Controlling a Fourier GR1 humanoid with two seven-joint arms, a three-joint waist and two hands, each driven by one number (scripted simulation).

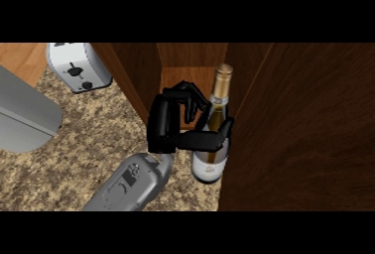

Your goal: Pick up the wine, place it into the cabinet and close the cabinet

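- Right now only one hand (178, 130) shows in the head view, black, at the end of a grey forearm (130, 186) that comes up from the lower edge, left of centre; which of the robot's arms it is cannot be told from this view.
- Its fingers (192, 96) are curled beside the wine bottle (213, 130) and its thumb (225, 126) reaches across the bottle's body, so the hand grips the bottle.
- The bottle is glass with a pale label (209, 166) near its base and a gold-foil top (223, 69).
- It is held upright in front of the narrow opening of the cabinet (183, 74), its top pointing up and its base toward the view's lower edge, over the counter.
- The cabinet is dark brown wood; its open door (300, 129) fills the right of the view, and the bottle sits just beside the door's inner edge.
- A lighter wooden surface (176, 77) shows inside the cabinet, behind the fingers.
- The counter (66, 163) is speckled beige stone.
- A silver toaster (77, 67) stands on the counter at upper left, well apart from the hand.
- A large grey rounded object (22, 116) lies at the left edge; what it is cannot be told.
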